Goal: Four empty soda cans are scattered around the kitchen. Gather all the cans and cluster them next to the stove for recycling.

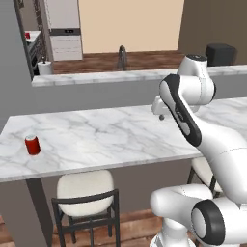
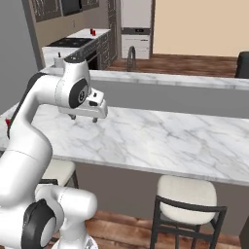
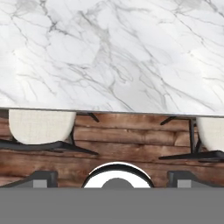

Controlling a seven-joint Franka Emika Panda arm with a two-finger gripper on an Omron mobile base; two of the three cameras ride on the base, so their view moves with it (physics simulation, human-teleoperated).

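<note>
Marble desk (image 1: 111, 132) with one red soda can (image 1: 32, 144) upright near its left end, well apart from the tool (image 2: 83, 118). Tool above the desk's middle, pointing down, wide open, holding nothing. Two cushioned chairs (image 1: 85, 192) tucked under the near edge. Stove (image 2: 73, 43) far back left, more red cans (image 2: 92, 32) on the counter beyond it.

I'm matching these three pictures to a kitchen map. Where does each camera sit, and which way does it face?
Left base view: behind the arm's left, facing the marble counter and red soda can; arm at right.
Right base view: behind its right, same counter; arm at left, open gripper.
Hand view: looks down at counter edge, chairs, plank floor.
</note>
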